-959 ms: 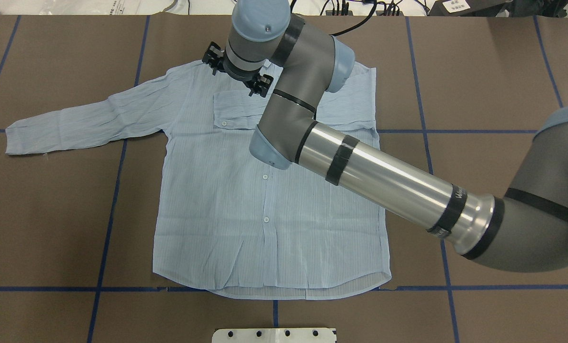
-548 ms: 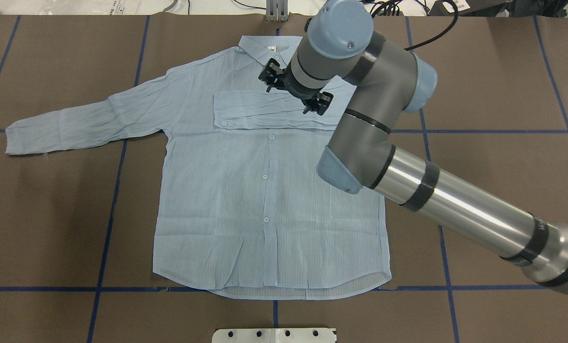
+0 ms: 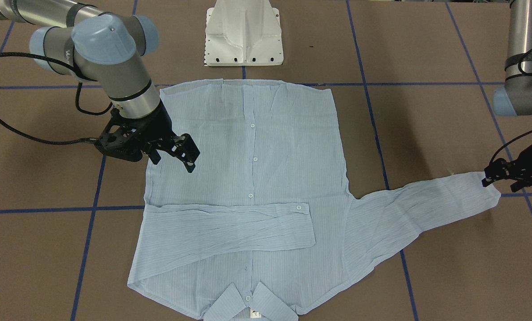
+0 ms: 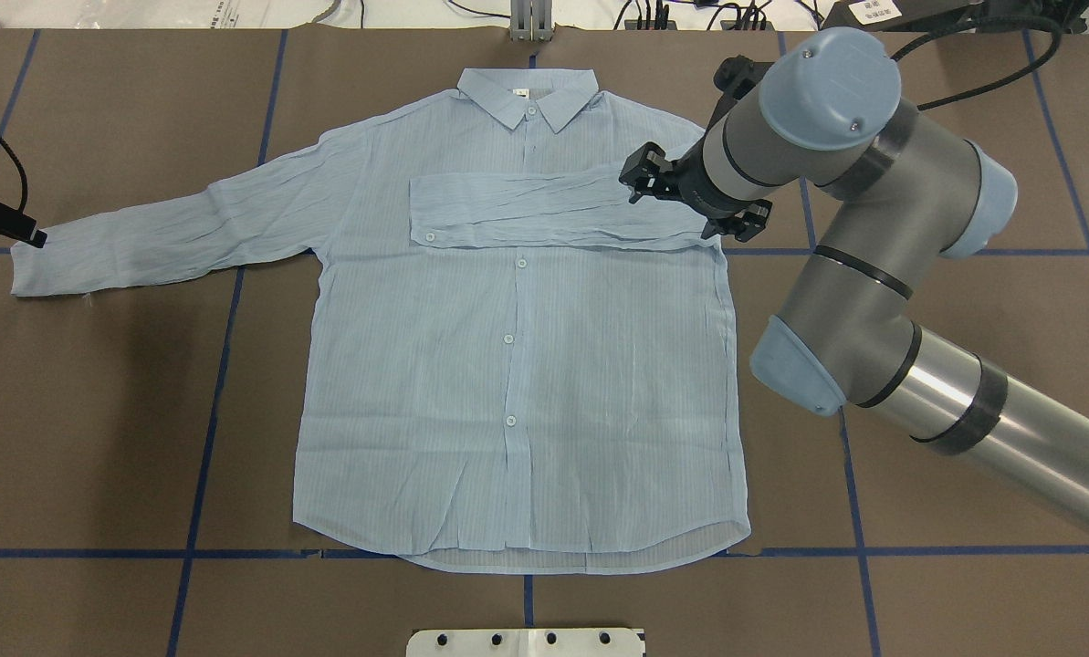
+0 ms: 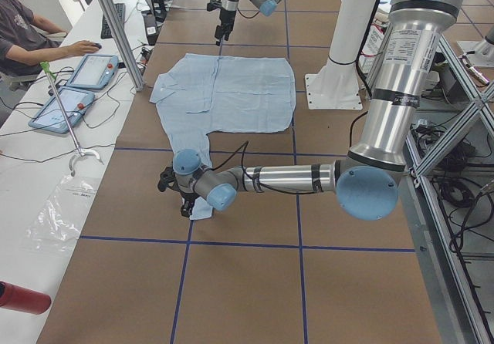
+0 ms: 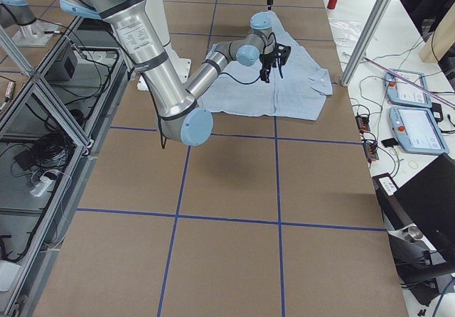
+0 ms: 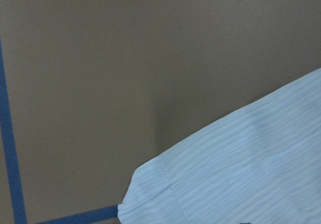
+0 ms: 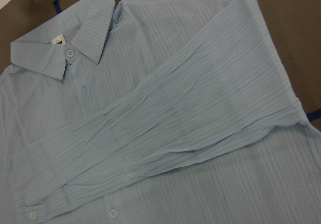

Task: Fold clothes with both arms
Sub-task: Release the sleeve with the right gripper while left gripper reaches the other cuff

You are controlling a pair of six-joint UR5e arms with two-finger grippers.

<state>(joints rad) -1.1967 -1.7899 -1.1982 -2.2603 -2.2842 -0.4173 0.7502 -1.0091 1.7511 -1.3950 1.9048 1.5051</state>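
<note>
The pale-blue striped shirt [image 4: 507, 383] lies flat, buttons up, collar at the far edge. One sleeve [image 4: 544, 212] is folded across the chest, as the right wrist view [image 8: 165, 128] shows. The other sleeve [image 4: 170, 228] stretches out to the overhead view's left. My right gripper [image 4: 690, 199] is open and empty, hovering over the shirt's shoulder at the folded sleeve's root [image 3: 173, 162]. My left gripper [image 4: 33, 235] is at the outstretched sleeve's cuff [image 3: 488, 176] and looks open. The cuff [image 7: 165, 184] lies flat on the table.
The brown table [image 4: 946, 137] carries a blue tape grid. The white pedestal base [image 3: 243, 35] stands at the robot's edge near the shirt hem. An operator [image 5: 23, 35] and tablets [image 5: 93, 70] are at a side bench beyond the table's far edge.
My right arm has swung from over the collar and chest rightward to the shirt's shoulder edge, uncovering the collar. My left gripper has come into view at the cuff. The shirt has not moved.
</note>
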